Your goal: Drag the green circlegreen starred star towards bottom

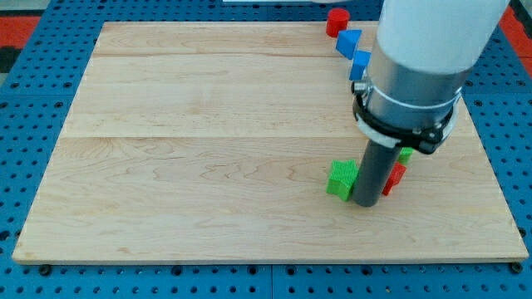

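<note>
Heads up, you've got loads of open table (pixel 208 166) toward the view's left and a fair strip below the blocks. My tip (pixel 366 202) sits touching the right side of the green star (pixel 341 178), right of centre. There's no tool on this rod, so nothing to spread or pinch. Counting: two green pieces (the second (pixel 406 154) barely peeks out), two red (pixel 337 21) (pixel 395 177), two blue (pixel 348 41) (pixel 360 63) near the top edge.

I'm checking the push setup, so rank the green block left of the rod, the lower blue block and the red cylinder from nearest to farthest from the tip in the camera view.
From my tip:
1. Green block, touching on the view's left.
2. Lower blue block, well above, beside the arm.
3. Red cylinder, at the board's top edge.
</note>
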Tool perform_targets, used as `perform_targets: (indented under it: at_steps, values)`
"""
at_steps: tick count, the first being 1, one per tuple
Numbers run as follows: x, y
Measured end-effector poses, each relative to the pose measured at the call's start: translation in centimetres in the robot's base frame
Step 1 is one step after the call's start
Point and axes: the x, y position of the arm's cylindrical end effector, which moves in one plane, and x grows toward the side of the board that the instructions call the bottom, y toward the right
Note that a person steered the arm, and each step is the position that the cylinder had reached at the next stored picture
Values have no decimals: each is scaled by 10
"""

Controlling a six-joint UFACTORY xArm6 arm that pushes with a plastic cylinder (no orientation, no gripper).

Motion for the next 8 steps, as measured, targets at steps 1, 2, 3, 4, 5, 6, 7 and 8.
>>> perform_targets:
  at_steps: [1, 2, 3, 4, 5, 6, 7, 8]
  values:
    - [3, 10]
    - [19, 7]
    - [34, -21]
    - [37, -61]
    - [11, -85]
    - [-17, -95]
    - [-34, -77]
    - [-40, -69]
